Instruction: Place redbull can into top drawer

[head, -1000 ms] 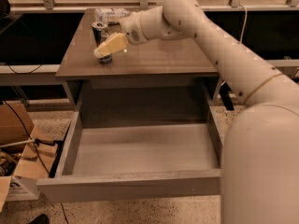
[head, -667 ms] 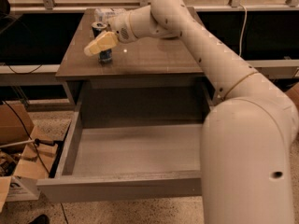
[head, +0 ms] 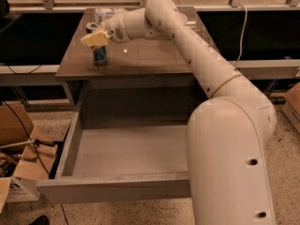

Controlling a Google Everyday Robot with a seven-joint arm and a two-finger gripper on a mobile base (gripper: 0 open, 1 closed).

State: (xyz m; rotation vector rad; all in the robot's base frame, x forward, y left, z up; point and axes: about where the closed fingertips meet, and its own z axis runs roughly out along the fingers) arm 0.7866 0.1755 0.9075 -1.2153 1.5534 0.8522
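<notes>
- Since the earlier frames, your gripper (head: 95, 39) has swung toward 9 o'clock across the table (head: 150, 60) and now sits at the can's middle.
- The can has shifted slightly left: upright on the table, at about 8 o'clock on the tabletop, near the front edge.
- The gripper covers the can's middle, with the blue body showing just beneath it. You cannot tell from here whether the gripper is apart, together, or clamped on the can.
- The arm (head: 201, 60) reaches in from 4 o'clock. Its big lower housing fills the near right of the view and hides the drawer's right end.
- The drawer (head: 112, 186) is pulled fully out at 6 o'clock from the table, with its pale inner floor showing and its flat front nearest you.
- A clear bottle (head: 105, 14) lies at about 11 o'clock on the tabletop, behind the gripper and apart from the can.
- Cardboard boxes (head: 16, 125) sit on the ground at 9 o'clock from the drawer.
</notes>
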